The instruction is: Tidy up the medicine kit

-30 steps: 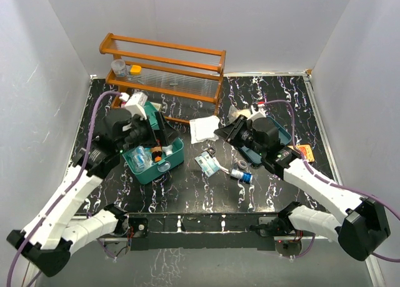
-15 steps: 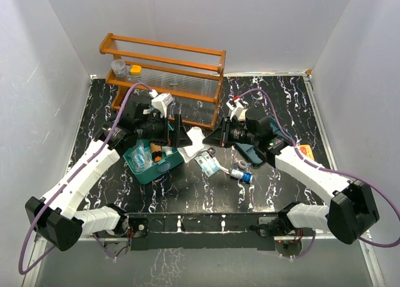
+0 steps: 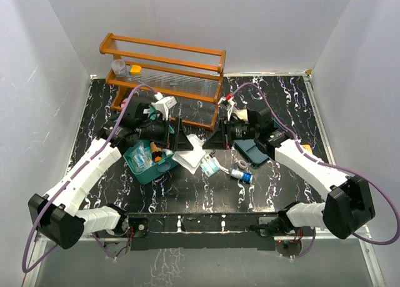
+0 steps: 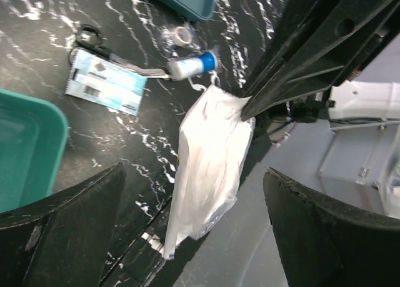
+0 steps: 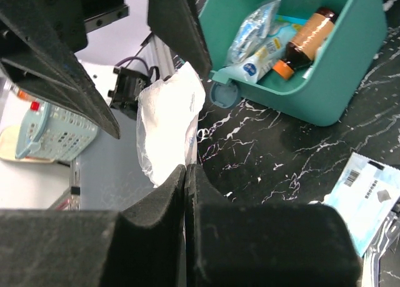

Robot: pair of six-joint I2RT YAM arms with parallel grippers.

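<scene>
1. A black tabletop [image 3: 187, 196] veined with white filled the floor of a booth with plain white walls [image 3: 56, 62].
2. At the back, left of centre, stood an orange-brown wooden rack [image 3: 164, 65] of long rails, with a small clear cup [image 3: 118, 66] at its left end.
3. The teal-green plastic medicine kit [image 3: 147, 176] sat left of centre, near the rack. Its top was open, and inside lay a brown bottle [image 5: 307, 32] with an orange cap and some blue-and-white sachets [image 5: 255, 46]. The left arm reached over the kit's far side and hid part of it from above.
4. Right of centre lay a shallow dark teal tray [image 3: 253, 153], partly under the right arm. A flat blue-and-white packet [image 3: 210, 166] and a small white bottle [image 3: 241, 174] with a blue cap lay near it.
5. The right gripper [image 5: 186, 171] had its fingers pressed together on the edge of a white plastic pouch [image 5: 169, 121]. The pouch hung above the tabletop, just right of the kit.
6. The left gripper [image 4: 194, 181] faced the pouch with its fingers spread wide. The pouch showed between them and touched neither.
</scene>
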